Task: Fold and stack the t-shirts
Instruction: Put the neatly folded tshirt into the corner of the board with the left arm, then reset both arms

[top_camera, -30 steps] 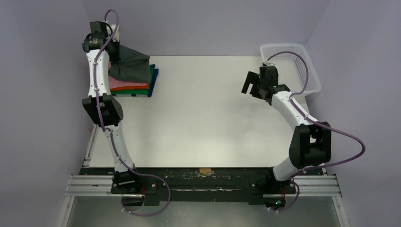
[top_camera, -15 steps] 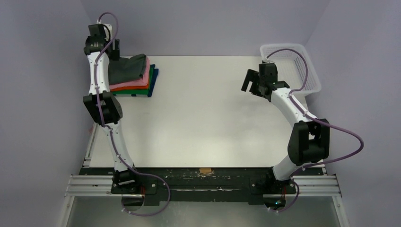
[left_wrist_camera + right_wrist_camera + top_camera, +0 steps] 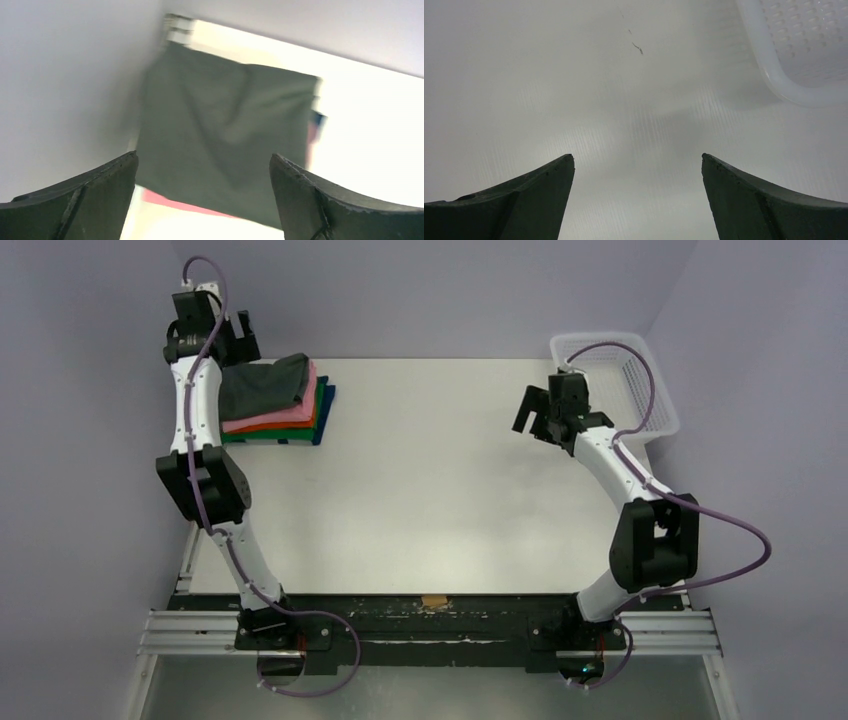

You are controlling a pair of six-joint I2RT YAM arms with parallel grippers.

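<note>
A folded dark charcoal-grey t-shirt (image 3: 265, 388) lies on top of a stack at the table's far left, over pink (image 3: 283, 417), orange (image 3: 268, 427), green (image 3: 320, 405) and dark blue (image 3: 327, 412) folded t-shirts. My left gripper (image 3: 238, 342) hovers just behind and above the stack, open and empty. In the left wrist view the charcoal t-shirt (image 3: 225, 130) fills the space below the left gripper (image 3: 202, 155), with a pink edge (image 3: 175, 202) under it. My right gripper (image 3: 530, 420) hangs open over bare table (image 3: 624, 100), holding nothing.
A white mesh basket (image 3: 615, 380) stands at the table's far right corner, close to the right gripper; its rim (image 3: 774, 75) shows in the right wrist view. Walls close in behind and to the left of the stack.
The left gripper opened and let go of the charcoal t-shirt, which dropped flat onto the stack. The left arm then drew up and back. The right arm has barely moved.
</note>
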